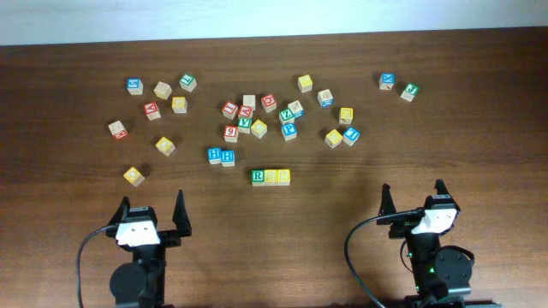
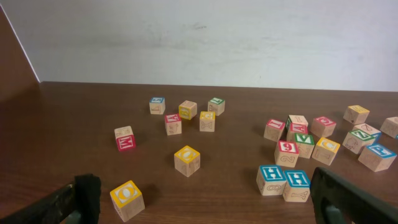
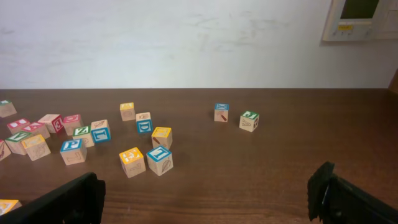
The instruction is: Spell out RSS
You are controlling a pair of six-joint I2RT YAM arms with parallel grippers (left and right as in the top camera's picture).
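Observation:
In the overhead view three cubes stand touching in a row near the table's middle: the green R cube (image 1: 258, 176), then two yellow S cubes (image 1: 271, 176) (image 1: 283, 176). My left gripper (image 1: 152, 210) is open and empty at the front left, well away from the row. My right gripper (image 1: 413, 197) is open and empty at the front right. In the right wrist view a yellow cube (image 3: 6, 206) shows at the left edge; its letter cannot be read. The row is out of the left wrist view.
Many other letter cubes are scattered across the back half of the table. Two blue H cubes (image 1: 221, 156) (image 2: 283, 182) lie left of the row, a green V cube (image 1: 245, 125) behind it. A yellow O cube (image 1: 133, 176) (image 2: 127, 199) lies near my left gripper.

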